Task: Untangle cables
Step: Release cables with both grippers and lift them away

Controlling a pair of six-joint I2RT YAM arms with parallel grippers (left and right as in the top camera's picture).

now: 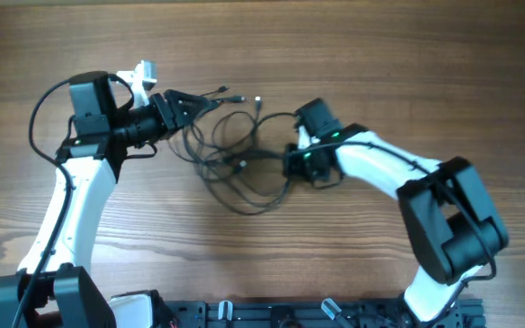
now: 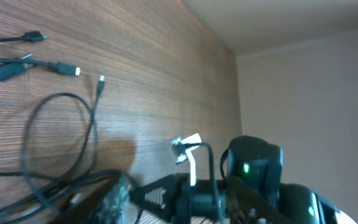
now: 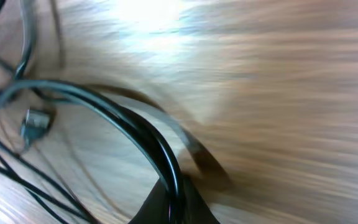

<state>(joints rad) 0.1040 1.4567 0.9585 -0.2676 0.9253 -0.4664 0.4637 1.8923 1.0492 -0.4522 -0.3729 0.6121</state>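
Note:
The cables [image 1: 235, 159] lie as a loose tangle of thin dark loops at mid-table, with silvery plug tips [image 1: 258, 100] pointing to the far side. My left gripper [image 1: 194, 105] is at the tangle's left edge, jaws apart, with strands close by its fingers. In the left wrist view the cables [image 2: 61, 124] curve past a worn fingertip [image 2: 115, 198], and nothing sits between the jaws. My right gripper [image 1: 292, 164] is at the tangle's right side, shut on a pair of cables [image 3: 135, 124] that run down into its fingers [image 3: 174, 208]. A small plug [image 3: 36, 121] lies to the left.
The wooden table [image 1: 381, 64] stretches on all sides of the tangle. A black rail [image 1: 317, 314] runs along the near edge between the arm bases. The left arm's own thick black cable [image 1: 39, 109] arcs beside its wrist.

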